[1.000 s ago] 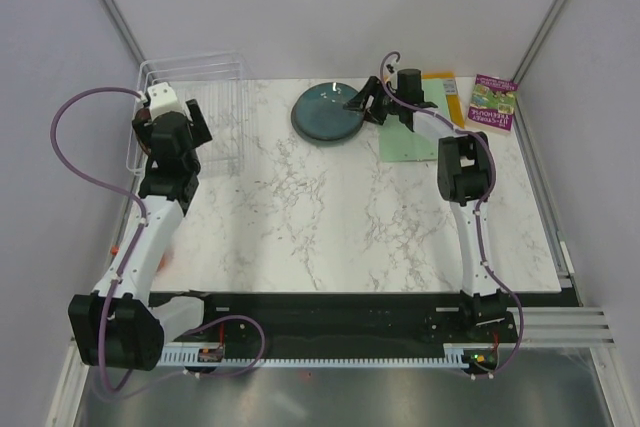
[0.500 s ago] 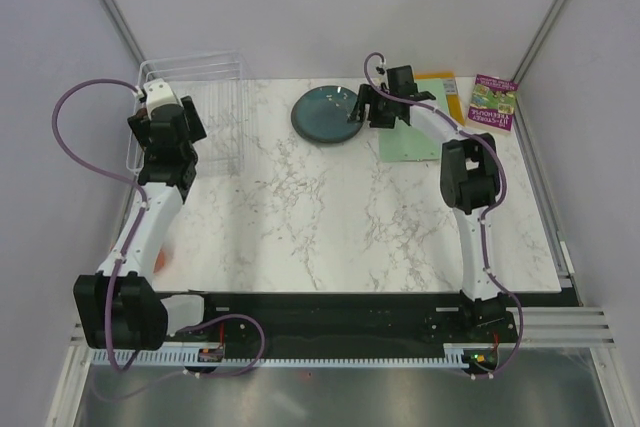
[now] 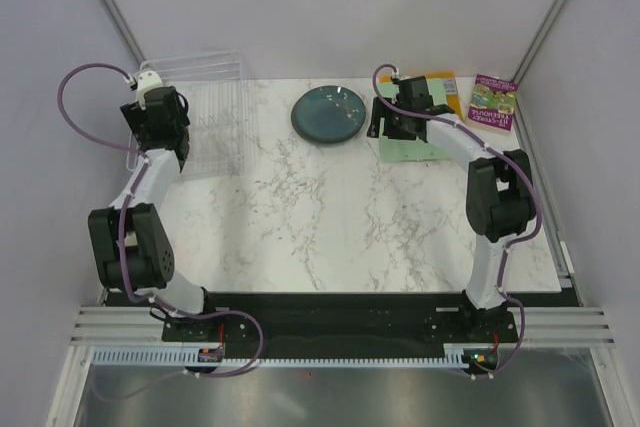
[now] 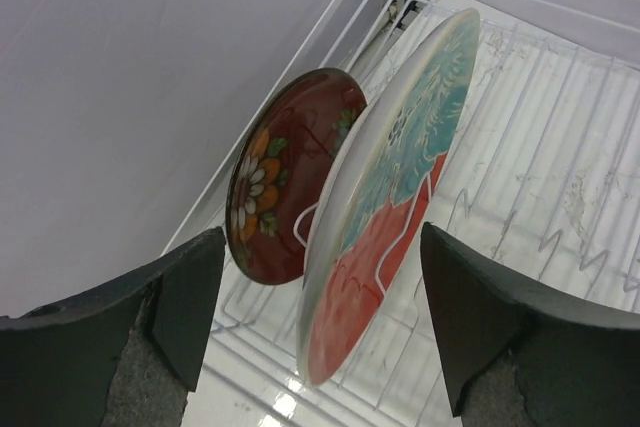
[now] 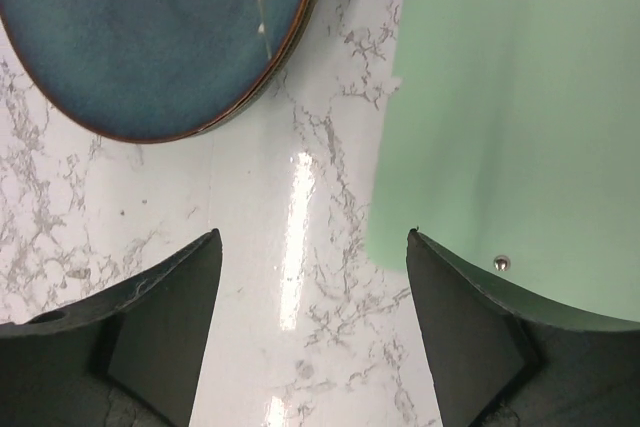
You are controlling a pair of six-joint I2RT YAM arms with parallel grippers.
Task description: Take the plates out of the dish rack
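The white wire dish rack [image 3: 205,117] stands at the table's far left. In the left wrist view two plates stand on edge in the rack [image 4: 560,197]: a dark red plate with flowers [image 4: 285,172] and a red and teal plate with a pale rim [image 4: 395,187]. My left gripper [image 4: 322,257] is open above them, with the red and teal plate's edge in line between its fingers. A glossy dark teal plate [image 3: 328,114] lies flat on the table and also shows in the right wrist view [image 5: 150,37]. My right gripper [image 5: 312,247] is open and empty, just right of it.
A flat light-green mat [image 3: 415,137] lies right of the teal plate, and its edge lies under my right gripper [image 3: 385,122]. A book [image 3: 493,102] and an orange item [image 3: 440,80] lie at the far right. The left wall is close behind the rack.
My left arm has swung back and left over the rack's far-left part. My right gripper has drawn away from the teal plate's rim toward the mat. The plate lies still.
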